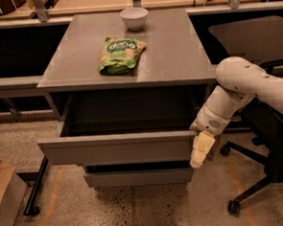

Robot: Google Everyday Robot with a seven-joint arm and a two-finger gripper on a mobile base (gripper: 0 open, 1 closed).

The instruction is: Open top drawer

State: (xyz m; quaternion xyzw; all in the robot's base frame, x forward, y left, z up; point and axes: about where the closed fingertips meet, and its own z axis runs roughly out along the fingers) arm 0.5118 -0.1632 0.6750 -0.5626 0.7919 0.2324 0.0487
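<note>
Since the top drawer [119,149] already stands well past the front edge of the tabletop [176,50], the gripper [197,159], below its front-right corner, should be drawn straight outward; its closure cannot be told.

We see the pincer [202,149] below the table's [176,50] front right corner, its arm [255,86] cut off at the right edge of view. Shadow hides much of the top drawer's [117,149] inside.
</note>
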